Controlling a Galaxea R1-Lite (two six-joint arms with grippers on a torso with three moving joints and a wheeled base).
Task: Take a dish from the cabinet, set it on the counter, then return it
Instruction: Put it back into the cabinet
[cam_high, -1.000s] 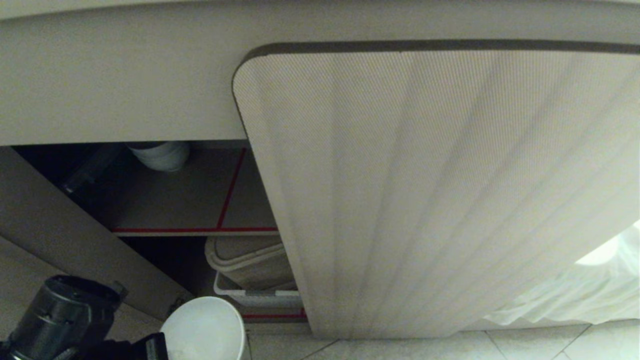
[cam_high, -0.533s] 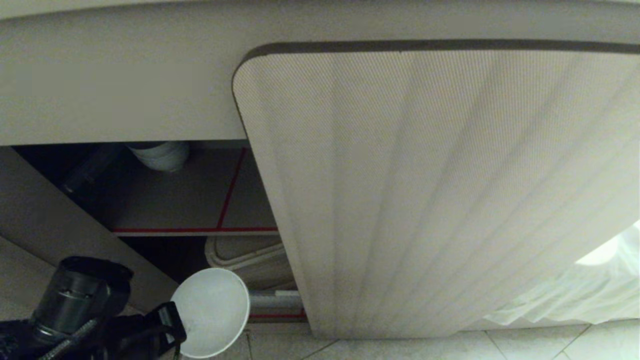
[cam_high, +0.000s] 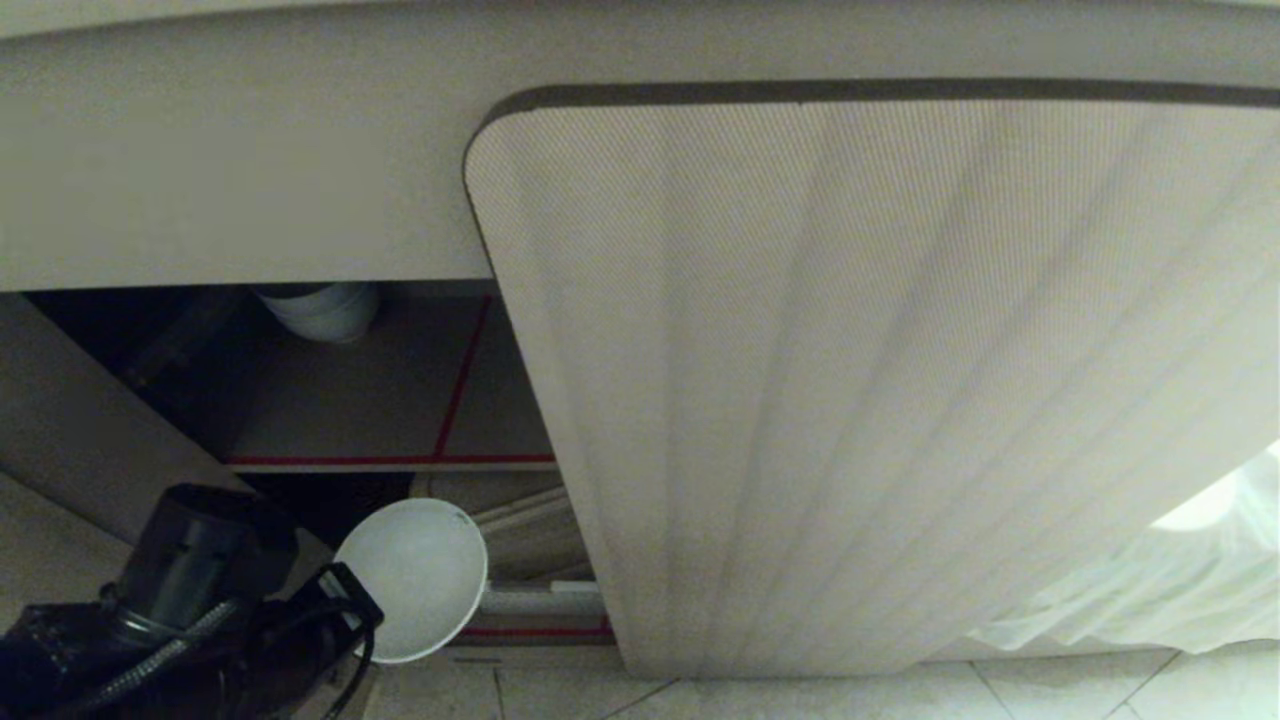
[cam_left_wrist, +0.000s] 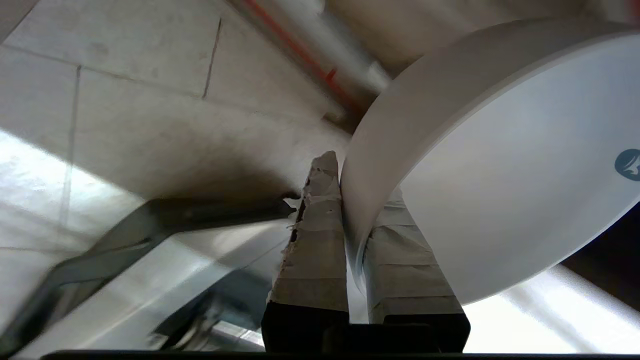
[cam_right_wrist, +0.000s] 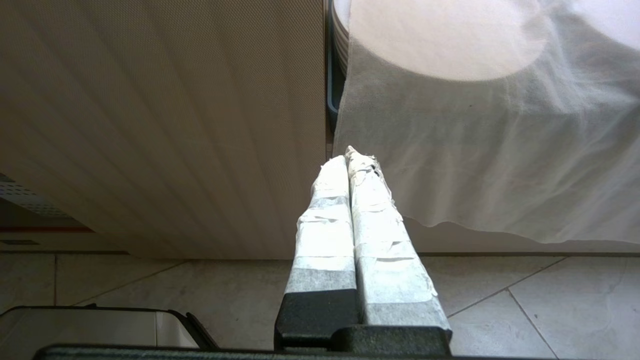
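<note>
The bowl (cam_high: 415, 575), pinched at its rim by the clenched left gripper (cam_left_wrist: 352, 235) and held tilted just outside the open cabinet (cam_high: 380, 400) near the floor, is best levelled and kept clear of the fluted door (cam_high: 850, 380) while carried.

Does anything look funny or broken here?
Nothing looks broken or spilled. The one odd sight: the dish is tipped on its side, pinched by its rim in the left tool, low by the open cabinet.
</note>
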